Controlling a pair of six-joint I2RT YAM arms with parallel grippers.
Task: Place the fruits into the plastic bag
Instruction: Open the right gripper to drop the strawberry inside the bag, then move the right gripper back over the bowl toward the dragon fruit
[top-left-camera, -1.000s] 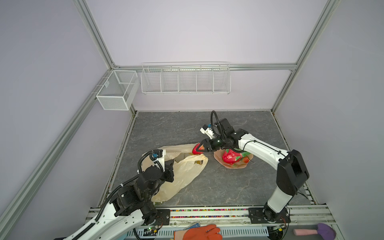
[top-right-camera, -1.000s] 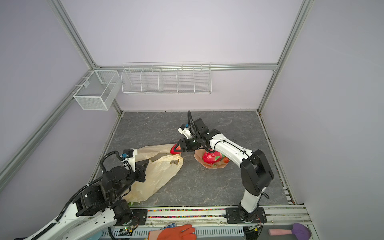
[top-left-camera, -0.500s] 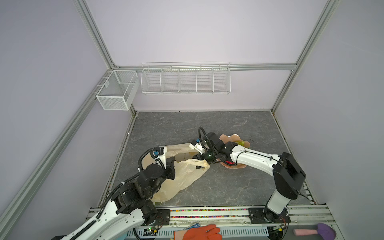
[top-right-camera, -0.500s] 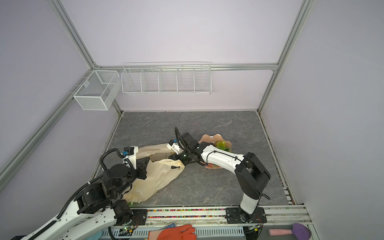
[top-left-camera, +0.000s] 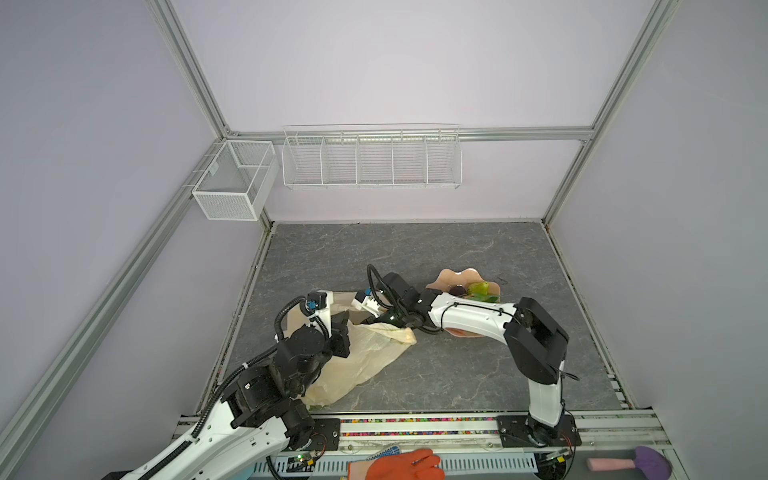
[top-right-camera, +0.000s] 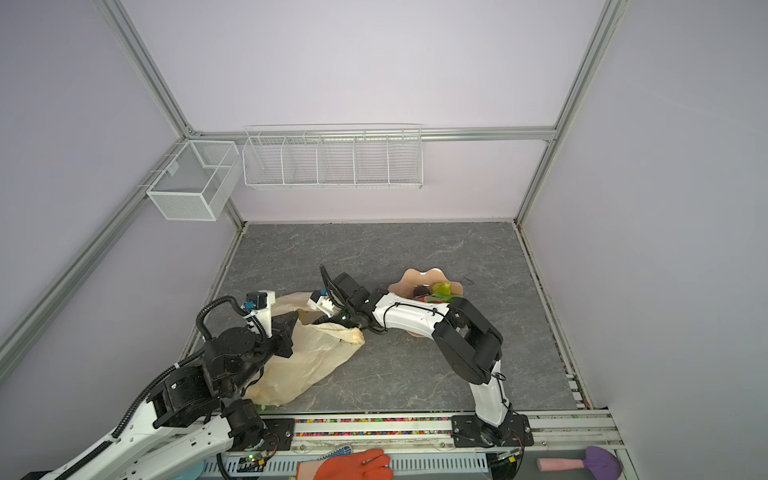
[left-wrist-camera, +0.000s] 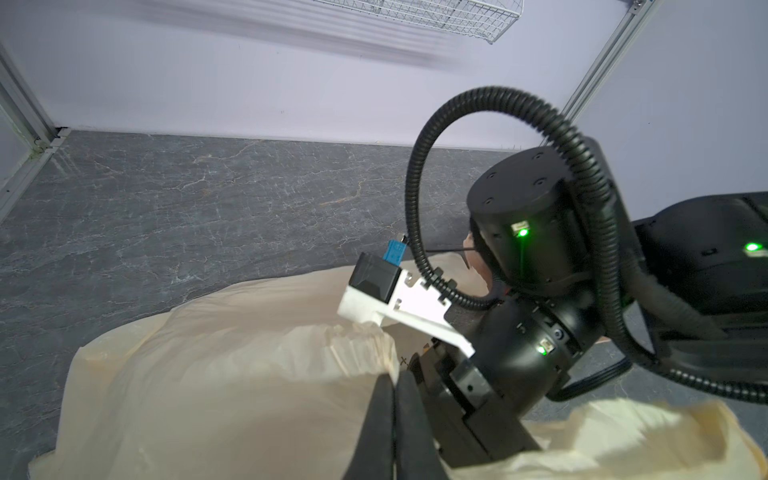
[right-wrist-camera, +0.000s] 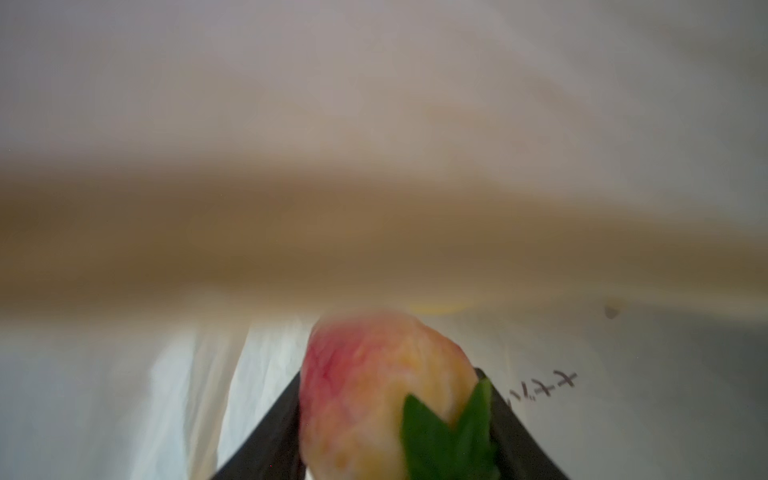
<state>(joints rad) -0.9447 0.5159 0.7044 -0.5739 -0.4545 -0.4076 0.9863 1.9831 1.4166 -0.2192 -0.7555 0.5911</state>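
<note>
My left gripper (left-wrist-camera: 394, 386) was clamped shut on the bag's (top-left-camera: 365, 353) rim, lifting its mouth. The right gripper (right-wrist-camera: 390, 374) sat inside, jaws partway apart, gripping a red fruit (right-wrist-camera: 361, 386). I judged a low, deep release best. More fruits (top-left-camera: 480, 289) lay on the plate (top-left-camera: 453, 275), on the grey table (top-left-camera: 415, 249) between lilac walls.

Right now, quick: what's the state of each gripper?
left gripper: closed, pinching the edge of the plastic bag.
right gripper: closed on a red-and-yellow fruit with green leaves, inside the bag.
</note>
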